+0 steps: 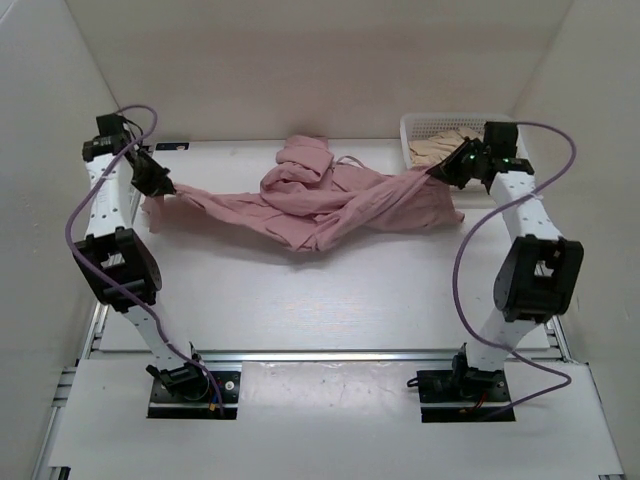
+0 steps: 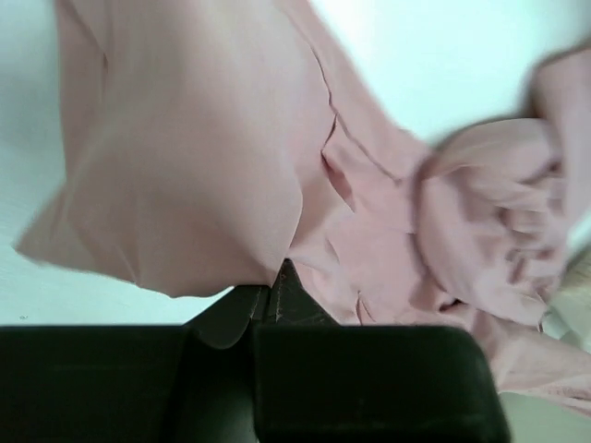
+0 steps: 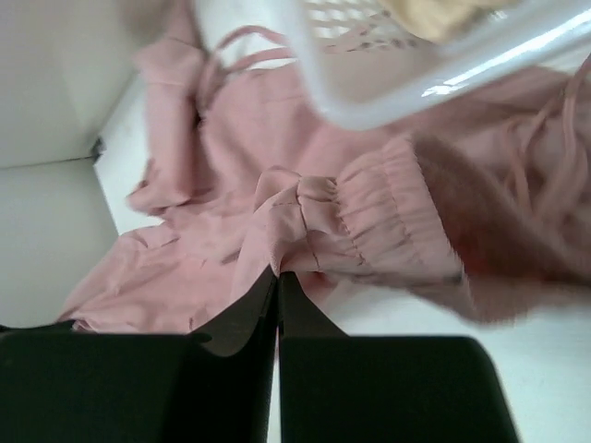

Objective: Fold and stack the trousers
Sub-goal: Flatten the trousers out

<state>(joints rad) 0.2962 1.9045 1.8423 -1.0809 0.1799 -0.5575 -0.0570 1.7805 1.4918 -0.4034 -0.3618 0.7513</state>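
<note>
The dusty-pink trousers (image 1: pixel 320 195) hang stretched between my two grippers above the far part of the table, with a bunched heap sagging in the middle. My left gripper (image 1: pixel 165 187) is shut on the trousers at their left end; in the left wrist view the fabric (image 2: pixel 203 157) rises from the closed fingertips (image 2: pixel 277 277). My right gripper (image 1: pixel 440 172) is shut on the trousers at their right end by the gathered elastic waistband (image 3: pixel 397 221), pinched at the fingertips (image 3: pixel 278 277). A thin pink drawstring (image 3: pixel 231 51) loops behind.
A white plastic basket (image 1: pixel 420 125) with a beige cream garment (image 1: pixel 445 145) stands at the back right, just behind my right gripper; its rim (image 3: pixel 369 101) shows close in the right wrist view. White walls enclose the table on three sides.
</note>
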